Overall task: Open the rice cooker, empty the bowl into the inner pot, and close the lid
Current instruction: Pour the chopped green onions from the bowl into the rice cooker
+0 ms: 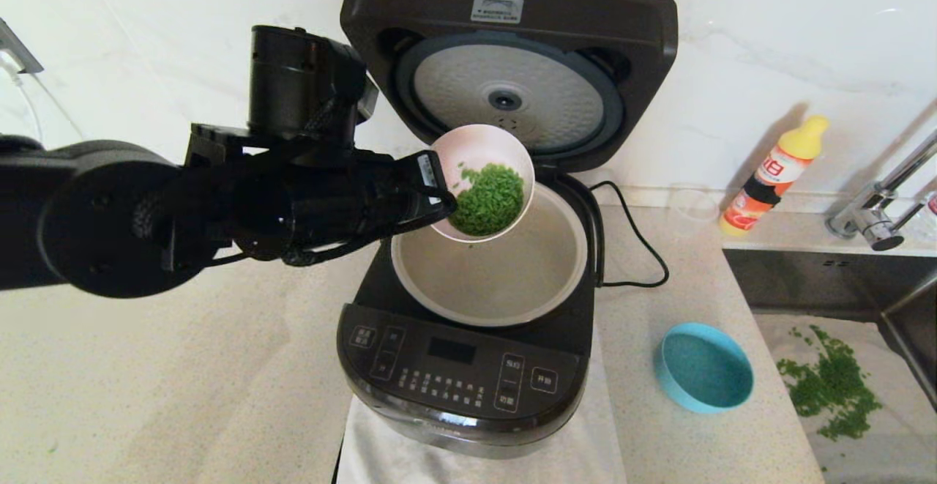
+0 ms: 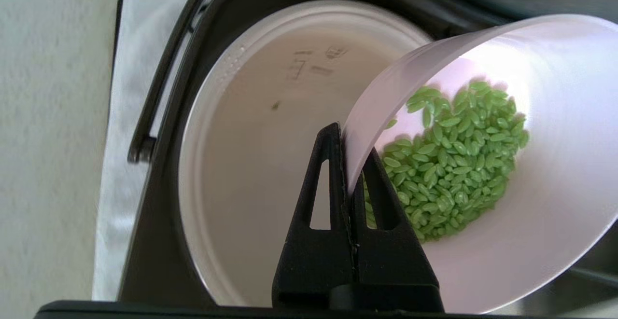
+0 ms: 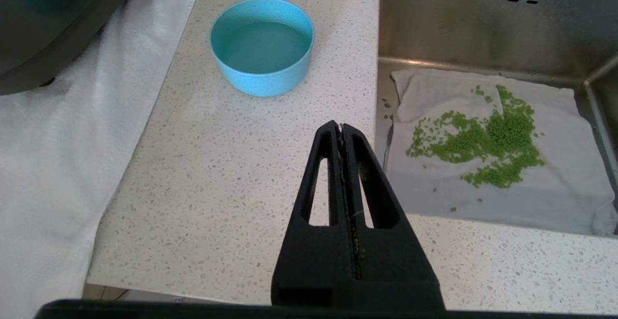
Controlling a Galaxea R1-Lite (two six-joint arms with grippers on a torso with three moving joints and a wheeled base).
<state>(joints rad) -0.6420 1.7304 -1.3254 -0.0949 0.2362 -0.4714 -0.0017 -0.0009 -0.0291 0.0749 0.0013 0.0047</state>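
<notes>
Clearly the pouring step is in hand. The left hand (image 2: 348, 164) is clamped on the rim of the pale pink bowl (image 1: 483, 180), one finger inside the wall and one outside, so that the bowl can be turned without slipping. The bowl hangs over the inner pot (image 1: 489, 264), above its back edge, and it is tilted with the mouth toward the front. I judge this placing is chosen so that the green grains (image 1: 488, 198) fall into the pot and not on the counter (image 1: 183, 367). The grains are piled against the low side of the bowl; in the head view a grain or two seems to be just below the rim, so the pour is probably only beginning. The pot looks nearly empty inside.

The rice cooker (image 1: 468, 374) stands on a white cloth (image 1: 585, 440) in the middle of the counter, and the lid (image 1: 509, 66) stands upright behind the pot, its dimpled silver plate facing forward. It is open so far that the bowl has free room under it. Closing it is not yet done.

The right hand (image 3: 344, 164) has its fingers pressed together on nothing and waits over the counter, near the sink (image 3: 483, 24). A blue bowl (image 1: 704, 367) stands empty beside the cooker. More green grains lie on a cloth in the sink.
</notes>
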